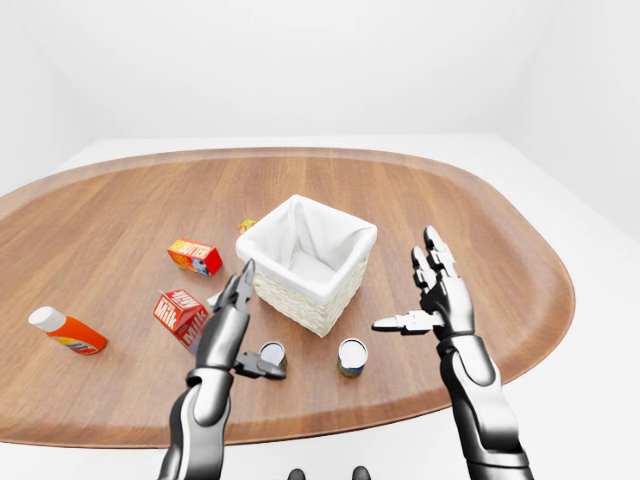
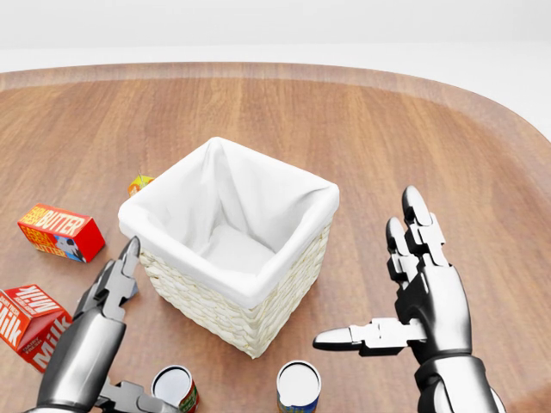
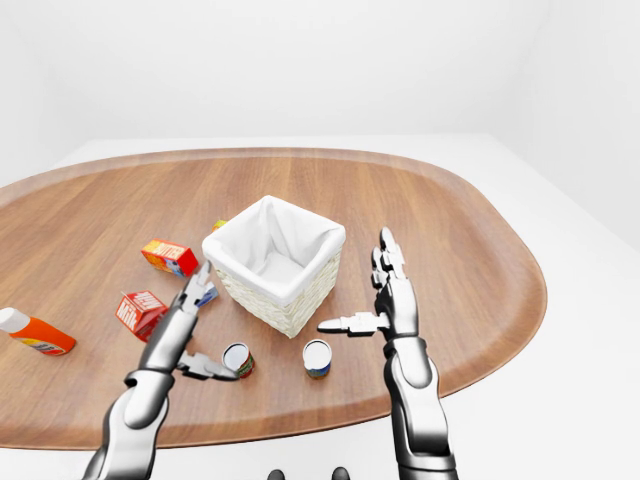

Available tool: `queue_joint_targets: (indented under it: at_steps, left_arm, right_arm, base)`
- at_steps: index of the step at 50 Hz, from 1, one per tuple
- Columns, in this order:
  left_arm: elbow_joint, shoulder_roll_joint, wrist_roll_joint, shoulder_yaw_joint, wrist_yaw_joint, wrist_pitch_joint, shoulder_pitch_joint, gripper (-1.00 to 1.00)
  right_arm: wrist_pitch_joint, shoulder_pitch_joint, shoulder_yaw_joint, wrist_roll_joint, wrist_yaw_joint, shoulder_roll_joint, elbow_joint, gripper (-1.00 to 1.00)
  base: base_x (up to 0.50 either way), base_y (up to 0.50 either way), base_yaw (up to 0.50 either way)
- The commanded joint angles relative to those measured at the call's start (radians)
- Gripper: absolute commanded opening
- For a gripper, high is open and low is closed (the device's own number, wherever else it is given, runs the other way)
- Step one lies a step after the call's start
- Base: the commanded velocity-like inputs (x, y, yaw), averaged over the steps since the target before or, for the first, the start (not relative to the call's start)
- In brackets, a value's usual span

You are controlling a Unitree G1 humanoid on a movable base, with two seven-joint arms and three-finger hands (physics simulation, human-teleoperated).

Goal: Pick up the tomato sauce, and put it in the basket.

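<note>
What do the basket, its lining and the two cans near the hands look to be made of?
The basket looks like pale woven wicker, going by its ribbed weave. Its lining looks like soft white matte cloth, folded over the rim. The can with the red label and the other can appear to be metal with paper labels and pale flat tops, though the render leaves that open.

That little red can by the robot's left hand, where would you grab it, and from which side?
Round its curved side wall, I think. The red can stands upright on the table, light lid up, so the open left hand could come in level from the view's left, thumb on one side and fingers on the other. The basket stands behind it, so that way is blocked.
</note>
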Motion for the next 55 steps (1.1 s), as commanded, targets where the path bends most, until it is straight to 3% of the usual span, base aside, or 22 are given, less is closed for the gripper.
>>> queue_joint_targets:
  at_steps: [1, 4, 5, 6, 11, 13, 15, 19, 22, 24, 28, 55]
  left_arm:
    - [0.036, 0.002, 0.021, -0.010, 0.018, -0.024, 0.002, 1.00]
    - [0.046, 0.002, 0.026, -0.015, 0.026, -0.031, 0.004, 1.00]
    - [0.036, 0.000, 0.031, -0.017, 0.018, -0.021, 0.002, 1.00]
    - [0.055, 0.002, 0.029, -0.017, 0.030, -0.034, 0.002, 1.00]
    - [0.086, 0.003, 0.025, -0.020, 0.042, -0.048, 0.000, 1.00]
    - [0.072, -0.001, 0.031, -0.026, 0.028, -0.028, -0.001, 1.00]
    - [0.107, 0.004, 0.025, -0.027, 0.050, -0.052, -0.001, 1.00]
    - [0.130, 0.007, 0.026, -0.027, 0.061, -0.063, -0.006, 1.00]
    - [0.105, 0.003, 0.033, -0.030, 0.043, -0.039, -0.008, 1.00]
    - [0.140, 0.008, 0.030, -0.030, 0.066, -0.064, -0.008, 1.00]
    - [0.166, 0.011, 0.034, -0.030, 0.081, -0.078, -0.012, 1.00]
    - [0.170, 0.010, 0.037, -0.028, 0.082, -0.080, -0.014, 1.00]
  right_arm:
    - [0.000, 0.003, 0.001, 0.000, 0.000, 0.000, -0.008, 1.00]
    - [0.000, 0.003, 0.001, 0.001, 0.000, 0.001, -0.010, 1.00]
    - [0.000, 0.003, 0.001, 0.001, -0.001, 0.001, -0.011, 1.00]
    - [0.000, 0.004, 0.002, 0.000, -0.001, 0.001, -0.011, 1.00]
    - [0.000, 0.006, 0.002, 0.000, 0.000, 0.001, -0.010, 1.00]
    - [0.000, 0.005, 0.002, 0.000, 0.000, 0.001, -0.007, 1.00]
    - [0.000, 0.004, 0.002, -0.001, 0.000, 0.001, -0.006, 1.00]
    - [0.000, 0.005, 0.002, 0.000, 0.000, 0.001, -0.005, 1.00]
    - [0.000, 0.004, 0.002, 0.000, -0.001, 0.001, -0.008, 1.00]
    - [0.000, 0.004, 0.002, 0.000, 0.000, 0.001, -0.007, 1.00]
    - [0.000, 0.003, 0.001, 0.001, -0.001, 0.001, -0.009, 1.00]
    - [0.000, 0.004, 0.002, 0.001, -0.001, 0.001, -0.010, 1.00]
  base:
    - [0.00, 0.00, 0.00]
    - [0.00, 0.00, 0.00]
    - [0.00, 0.00, 0.00]
    - [0.00, 0.00, 0.00]
    - [0.00, 0.00, 0.00]
    - [0.00, 0.00, 0.00]
    - [0.00, 0.00, 0.00]
    - [0.00, 0.00, 0.00]
    - [0.00, 0.00, 0.00]
    - [0.00, 0.00, 0.00]
    - [0.00, 0.00, 0.00]
    - [0.00, 0.00, 0.00]
